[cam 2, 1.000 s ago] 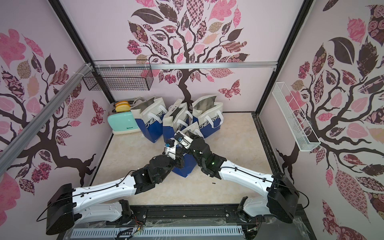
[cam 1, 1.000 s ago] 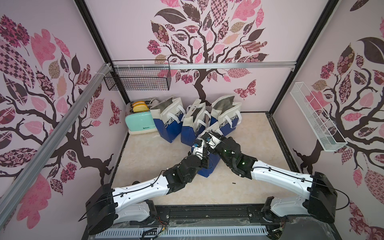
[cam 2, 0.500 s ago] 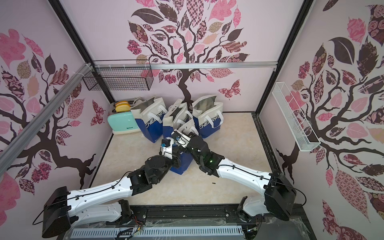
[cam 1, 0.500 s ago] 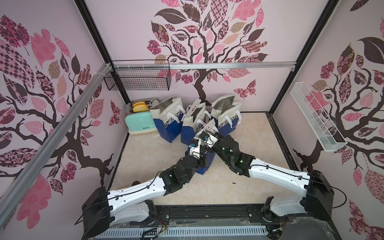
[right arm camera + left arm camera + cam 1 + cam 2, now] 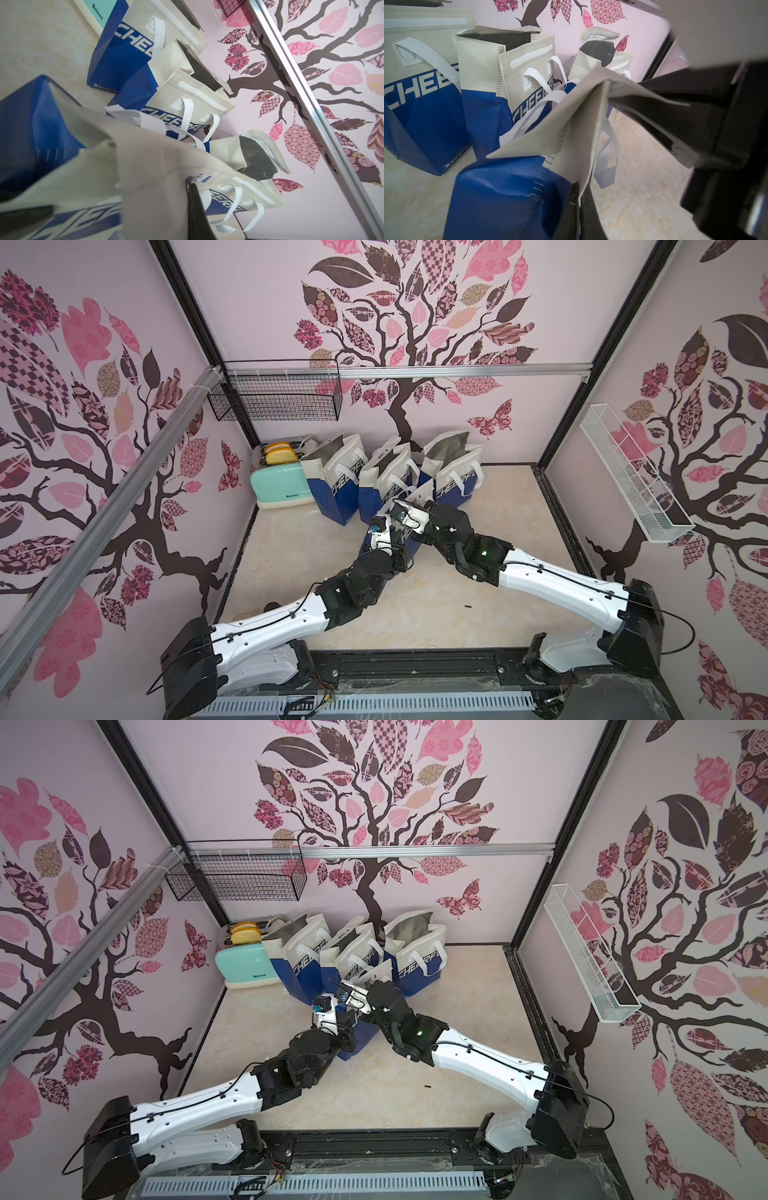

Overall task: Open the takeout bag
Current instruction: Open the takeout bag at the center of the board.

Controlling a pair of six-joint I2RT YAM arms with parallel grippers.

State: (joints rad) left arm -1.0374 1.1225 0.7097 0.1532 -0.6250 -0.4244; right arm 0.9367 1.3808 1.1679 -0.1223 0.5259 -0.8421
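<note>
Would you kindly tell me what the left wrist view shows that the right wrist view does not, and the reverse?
Only the left wrist view: the right end effector seen from outside, shut on the beige top edge of the takeout bag.
Only the right wrist view: the mint toaster and the black wire basket.
Both: the takeout bag, the three other bags behind it, the tree mural and the beige floor.
</note>
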